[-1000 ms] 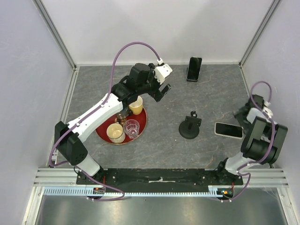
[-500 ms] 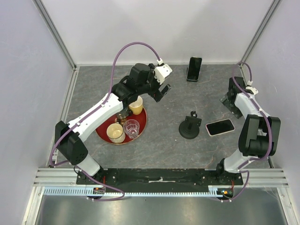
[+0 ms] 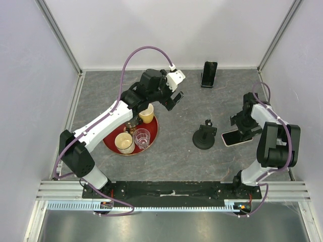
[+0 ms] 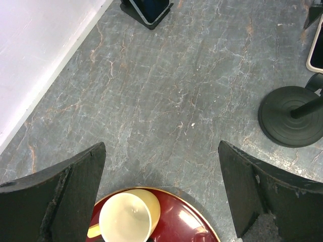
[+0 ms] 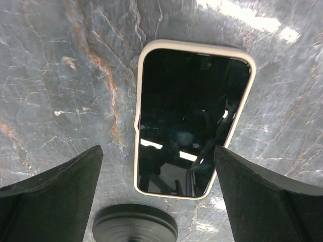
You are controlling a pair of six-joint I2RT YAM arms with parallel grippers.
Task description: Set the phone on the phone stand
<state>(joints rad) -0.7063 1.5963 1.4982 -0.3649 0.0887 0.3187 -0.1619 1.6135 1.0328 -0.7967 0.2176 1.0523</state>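
Note:
The phone [image 3: 233, 138], black screen with a cream rim, lies flat on the grey table right of the phone stand [image 3: 204, 136]. In the right wrist view the phone [image 5: 192, 118] lies face up between my spread fingers, and the stand's round base [image 5: 135, 228] shows at the bottom edge. My right gripper [image 3: 246, 126] is open and hovers directly over the phone [image 5: 160, 196], not touching it. My left gripper [image 3: 174, 99] is open and empty above the table near the red tray [image 3: 153, 132]. The left wrist view shows the stand base [image 4: 291, 116] at the right.
The red tray holds a yellow mug [image 3: 146, 114], a cream cup [image 3: 124, 142] and a clear glass [image 3: 142, 137]. The mug [image 4: 128, 217] shows between the left fingers. A smaller black phone on a stand [image 3: 208, 74] is at the back wall.
The right arm swung from the right edge to the back and now down over the phone. The phone shifted left toward the stand and turned. The left arm barely moved.

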